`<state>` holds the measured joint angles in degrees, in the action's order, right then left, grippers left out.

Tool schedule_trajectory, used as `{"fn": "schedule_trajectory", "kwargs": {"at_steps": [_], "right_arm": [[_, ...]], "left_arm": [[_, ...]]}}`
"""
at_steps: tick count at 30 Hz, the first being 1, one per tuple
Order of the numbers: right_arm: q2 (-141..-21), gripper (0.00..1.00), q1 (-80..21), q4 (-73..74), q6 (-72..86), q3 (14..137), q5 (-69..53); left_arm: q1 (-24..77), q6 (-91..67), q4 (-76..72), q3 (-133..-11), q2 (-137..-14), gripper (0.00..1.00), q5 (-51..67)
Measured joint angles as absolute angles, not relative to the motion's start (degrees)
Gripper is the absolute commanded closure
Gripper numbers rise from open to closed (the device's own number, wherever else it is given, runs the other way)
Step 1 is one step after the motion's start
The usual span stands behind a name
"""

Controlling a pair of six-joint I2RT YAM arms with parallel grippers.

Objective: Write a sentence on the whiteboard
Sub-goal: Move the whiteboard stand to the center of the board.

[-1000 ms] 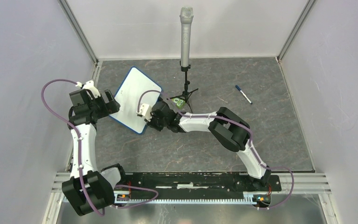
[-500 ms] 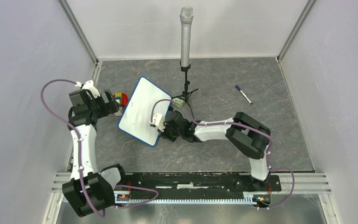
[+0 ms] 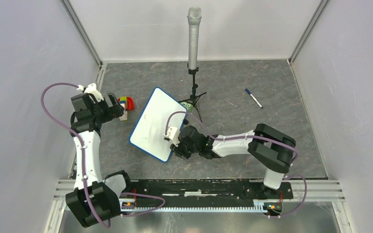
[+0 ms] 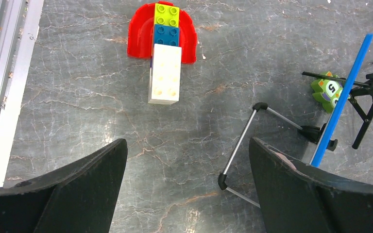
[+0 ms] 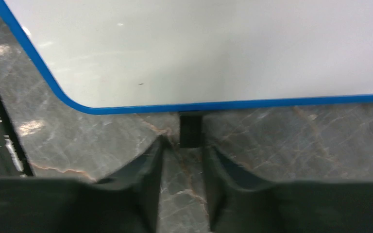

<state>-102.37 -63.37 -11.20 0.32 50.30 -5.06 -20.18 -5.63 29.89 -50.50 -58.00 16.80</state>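
Observation:
The whiteboard (image 3: pixel 158 124) lies tilted near the table's middle. Its white face (image 5: pixel 199 48) is blank, so no sentence shows on it. My right gripper (image 3: pixel 177 148) sits low at the board's near right edge. Its jaws stand slightly apart, with one of the board's small black feet (image 5: pixel 191 128) just at the fingertips and bare floor showing between the fingers. My left gripper (image 3: pixel 114 108) hovers left of the board, wide open (image 4: pixel 187 160) over bare floor. The board's blue edge (image 4: pixel 342 97) and a wire leg (image 4: pixel 243 141) show in the left wrist view.
A blue marker (image 3: pixel 254 98) lies at the far right. A microphone on a tripod (image 3: pixel 193 39) stands behind the board, with a small green toy (image 4: pixel 328 90) at its feet. A stack of toy bricks (image 4: pixel 165 53) lies left of the board.
My right arm has pulled the whiteboard nearer and to the right, which uncovered the toy bricks. Its jaws have parted a little. The left arm has barely moved.

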Motion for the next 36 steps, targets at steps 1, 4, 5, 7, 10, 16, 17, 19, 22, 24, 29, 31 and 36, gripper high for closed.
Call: {"fn": "schedule_trajectory", "kwargs": {"at_steps": [1,4,5,7,10,16,17,19,22,24,29,31,36], "right_arm": [[-102.17,0.49,-63.64,-11.11,1.23,50.06,-5.08],[-101.89,0.43,-64.55,-10.76,2.74,49.76,-5.74],[-101.71,0.42,-64.82,-10.63,2.94,49.69,-5.91],[-101.16,0.38,-65.17,-10.48,2.98,49.28,-6.46],[-99.20,0.39,-65.43,-9.52,2.09,48.03,-8.21],[-92.64,0.39,-63.61,-7.11,-2.22,47.59,-13.45],[-91.81,0.41,-62.48,-6.44,-2.96,47.86,-14.22],[-90.70,0.44,-59.35,-5.41,-4.45,48.31,-14.98],[-90.65,0.45,-54.96,-3.14,-6.85,49.74,-13.02],[-91.77,0.45,-52.95,-0.80,-8.47,51.94,-11.07],[-97.60,0.46,-50.83,2.39,-12.01,58.61,-8.58],[-99.53,0.44,-50.30,2.94,-13.23,59.99,-8.16],[-103.59,0.40,-49.08,4.67,-16.01,62.17,-6.96]], "left_arm": [[-20.18,-5.63,29.89,-50.50,-57.95,0.00,16.78],[-20.18,-5.65,29.89,-50.50,-57.95,0.00,16.80],[-20.18,-5.65,29.87,-50.50,-57.95,0.00,16.80],[-20.18,-5.65,29.89,-50.50,-57.95,0.00,16.78],[-20.18,-5.67,29.89,-50.50,-57.95,0.00,16.80],[-20.18,-5.67,29.89,-50.50,-57.95,0.00,17.12],[-20.18,-5.67,29.89,-50.50,-57.95,0.00,17.19],[-20.18,-5.67,29.87,-50.50,-57.95,0.00,17.69],[-20.18,-5.67,29.87,-50.50,-57.95,0.00,18.24],[-20.18,-5.67,29.87,-50.50,-57.93,0.00,18.37],[-20.18,-5.67,29.87,-50.50,-57.93,0.00,18.44],[-20.18,-5.67,29.87,-50.50,-57.91,0.00,18.48],[-20.18,-5.67,29.87,-50.50,-57.10,0.00,18.63]]}}
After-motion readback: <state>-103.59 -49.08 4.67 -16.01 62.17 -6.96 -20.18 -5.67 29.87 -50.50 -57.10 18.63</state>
